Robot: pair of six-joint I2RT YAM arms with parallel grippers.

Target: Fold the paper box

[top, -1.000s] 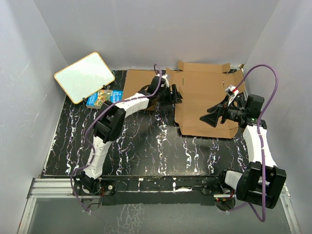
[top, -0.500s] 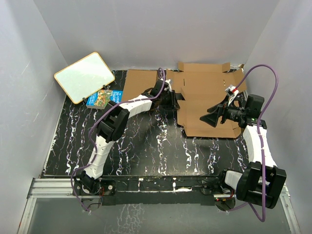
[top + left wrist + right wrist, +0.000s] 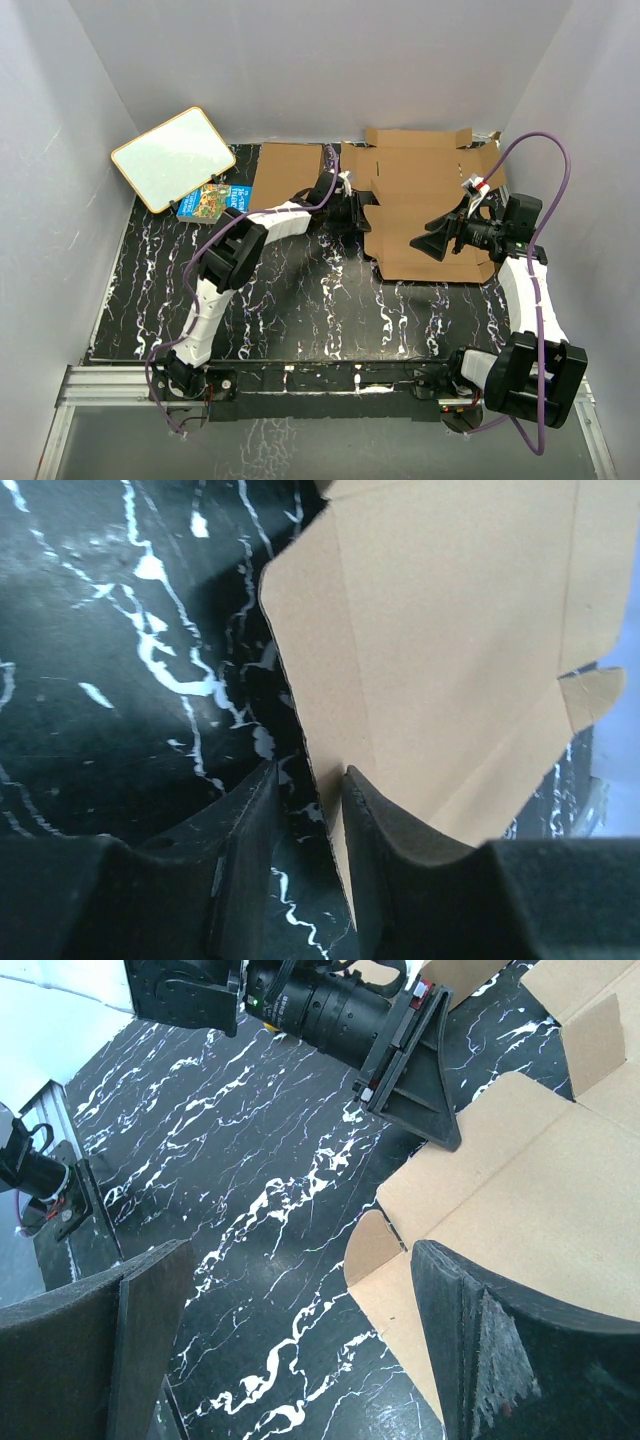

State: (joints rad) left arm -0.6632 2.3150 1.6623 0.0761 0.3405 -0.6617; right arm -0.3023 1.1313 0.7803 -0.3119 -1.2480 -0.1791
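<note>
– Lying unfolded at the far right of the tabletop [image 3: 300,300], the paper box [image 3: 425,205] has its left flap edge pinched in the left tool [image 3: 310,780], jaws nearly closed.
– And the right tool [image 3: 435,243]?
– Spread wide above the box's near side, holding nothing.
– Risk?
– A thin bite like that could slip, or drag the whole sheet instead of creasing, since nothing pins it.

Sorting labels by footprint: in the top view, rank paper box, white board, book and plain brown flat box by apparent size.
1. paper box
2. white board
3. plain brown flat box, partly hidden
4. book, partly under the board
</note>
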